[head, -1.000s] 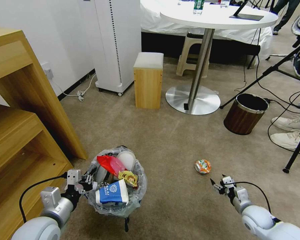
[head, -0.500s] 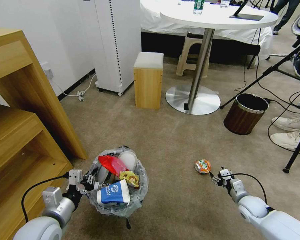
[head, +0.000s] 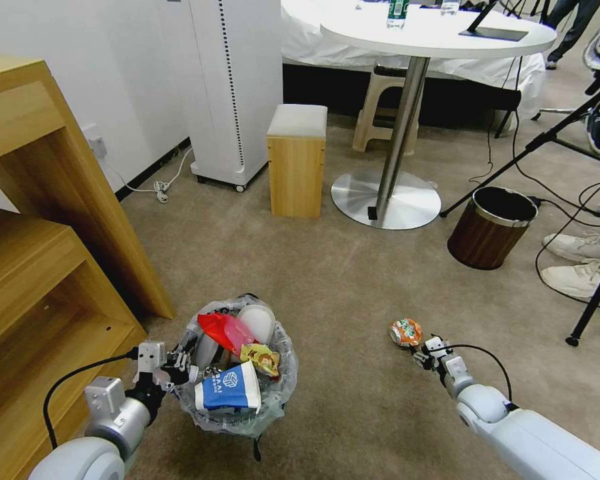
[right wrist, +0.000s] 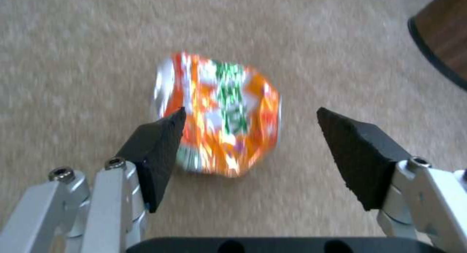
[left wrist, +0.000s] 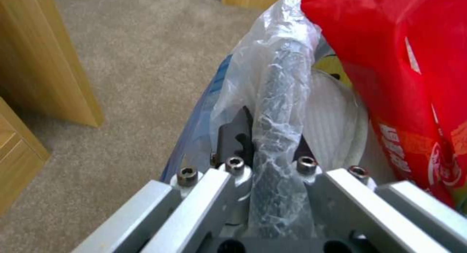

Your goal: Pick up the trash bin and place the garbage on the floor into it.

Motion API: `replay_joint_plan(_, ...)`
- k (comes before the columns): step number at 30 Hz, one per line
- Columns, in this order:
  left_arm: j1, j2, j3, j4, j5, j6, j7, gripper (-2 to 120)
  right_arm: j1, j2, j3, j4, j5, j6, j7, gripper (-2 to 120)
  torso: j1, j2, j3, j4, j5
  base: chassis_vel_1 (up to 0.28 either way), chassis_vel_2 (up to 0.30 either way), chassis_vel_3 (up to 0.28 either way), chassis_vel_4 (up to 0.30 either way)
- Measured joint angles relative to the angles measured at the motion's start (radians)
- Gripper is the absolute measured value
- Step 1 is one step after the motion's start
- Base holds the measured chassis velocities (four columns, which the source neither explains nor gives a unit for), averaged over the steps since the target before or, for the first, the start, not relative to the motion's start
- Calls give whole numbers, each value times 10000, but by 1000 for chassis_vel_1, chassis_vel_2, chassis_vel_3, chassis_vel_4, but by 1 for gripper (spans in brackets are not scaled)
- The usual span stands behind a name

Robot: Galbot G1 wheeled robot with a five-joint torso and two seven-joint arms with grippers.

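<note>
The trash bin, black with a clear crinkly bag, hangs just above the carpet at lower left. My left gripper is shut on its bag-wrapped rim, one finger on each side. The garbage inside includes a red wrapper, a yellow wrapper, a blue-white carton and something white. A crushed orange can lies on the floor to the right. My right gripper is open just short of the can, its black pads flanking it without touching.
A brown wood-look bin stands at the right, near a person's white shoes and a tripod leg. Ahead are a round table's steel base and a wooden stool. A wooden shelf unit lines the left.
My right gripper has moved forward and left across the carpet, closing in on the crushed can. The bin in my left gripper has drifted slightly right.
</note>
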Motion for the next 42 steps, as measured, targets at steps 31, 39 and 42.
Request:
replay_joint_plan(31, 65, 6, -119, -163, -142, -60, -17, 3, 1211, 1030, -1149, -1613, -64, 498, -464, 66, 1, 0, 0, 1, 2, 0, 0, 0, 0)
replay_joint_plan(39, 87, 46, -210, -270, -204, -61, -44, 3, 1145, 1092, -1213, -1699, -175, 545, -493, 51, 0, 0, 0, 1, 3, 0, 0, 0, 0)
replay_joint_plan(42, 78, 42, -215, -279, -218, -74, -53, 3, 1040, 1108, -1181, -1756, -219, 592, -492, 38, 0, -1, 0, 0, 2, 0, 0, 0, 0)
